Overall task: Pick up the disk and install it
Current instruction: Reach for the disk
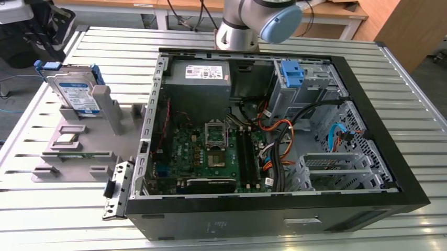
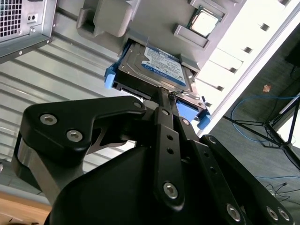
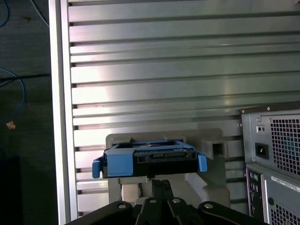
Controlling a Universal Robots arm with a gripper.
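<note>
Disk (image 1: 75, 93) stands on edge in the grey holder (image 1: 78, 157), on the exterior view's left of the open computer case (image 1: 244, 222). Gripper (image 2: 167, 93) fingers together, tips right at the disk's near edge, its long axis crosswise to them.

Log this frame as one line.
stage: pre-pick | gripper: shut, empty, pointing at disk | disk: upright in grey fixture beside open computer case | installed: no
</note>
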